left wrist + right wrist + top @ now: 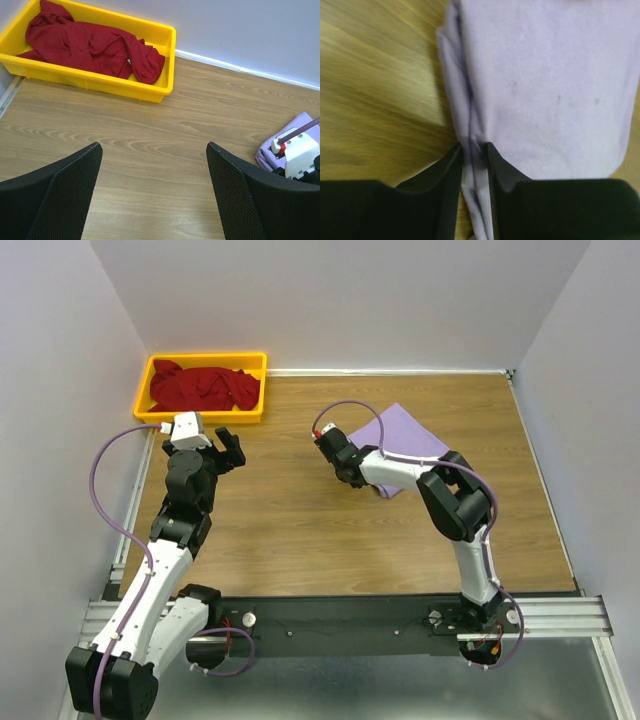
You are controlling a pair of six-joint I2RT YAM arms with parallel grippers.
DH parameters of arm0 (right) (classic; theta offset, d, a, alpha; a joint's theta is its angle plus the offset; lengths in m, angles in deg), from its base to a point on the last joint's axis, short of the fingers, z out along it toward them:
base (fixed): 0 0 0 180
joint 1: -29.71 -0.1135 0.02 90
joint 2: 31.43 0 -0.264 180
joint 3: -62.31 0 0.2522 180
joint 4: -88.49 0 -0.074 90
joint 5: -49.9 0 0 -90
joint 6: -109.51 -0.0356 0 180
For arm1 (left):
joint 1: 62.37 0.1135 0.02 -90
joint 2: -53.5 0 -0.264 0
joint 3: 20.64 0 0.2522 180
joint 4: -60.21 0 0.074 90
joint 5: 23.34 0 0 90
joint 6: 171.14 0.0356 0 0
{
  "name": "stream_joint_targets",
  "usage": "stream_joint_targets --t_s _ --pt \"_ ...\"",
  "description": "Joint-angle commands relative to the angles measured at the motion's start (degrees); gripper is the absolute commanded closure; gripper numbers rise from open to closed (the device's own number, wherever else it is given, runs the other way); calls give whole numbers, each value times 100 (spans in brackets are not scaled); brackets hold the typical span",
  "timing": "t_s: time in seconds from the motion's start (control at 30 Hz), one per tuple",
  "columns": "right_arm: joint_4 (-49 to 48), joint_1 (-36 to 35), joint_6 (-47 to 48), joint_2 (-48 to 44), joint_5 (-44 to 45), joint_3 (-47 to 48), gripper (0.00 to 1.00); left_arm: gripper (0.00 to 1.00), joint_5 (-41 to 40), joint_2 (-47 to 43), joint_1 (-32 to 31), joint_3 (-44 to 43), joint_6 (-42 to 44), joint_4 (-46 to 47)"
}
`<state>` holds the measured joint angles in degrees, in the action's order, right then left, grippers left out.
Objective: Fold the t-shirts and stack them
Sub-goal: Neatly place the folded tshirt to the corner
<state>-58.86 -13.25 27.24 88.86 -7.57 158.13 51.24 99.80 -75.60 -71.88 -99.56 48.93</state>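
wood-grain table (300, 540), pale walls (350, 300)

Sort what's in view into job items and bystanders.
Job:
lavender t-shirt, pinched in the right gripper
red t-shirt, in the yellow bin
left gripper, open

Bystanders:
wooden table
purple cable

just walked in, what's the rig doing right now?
The right claw is shut on a bunched edge of the lavender t-shirt, which lies on the table toward its far right. The left claw is open and holds nothing. It hangs over bare wood, facing the yellow bin in the far left corner. A crumpled red t-shirt sits in that bin. No stack has been started yet.
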Motion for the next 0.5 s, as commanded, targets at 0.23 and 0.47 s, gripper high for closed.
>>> stream_joint_targets --t_s 0.23,0.47 --pt "-360 366 940 478 1413 -270 99 8 -22 28 -21 30 66 7" --pt "-860 1385 1599 661 1361 125 99 8 -5 107 -21 30 66 -2"
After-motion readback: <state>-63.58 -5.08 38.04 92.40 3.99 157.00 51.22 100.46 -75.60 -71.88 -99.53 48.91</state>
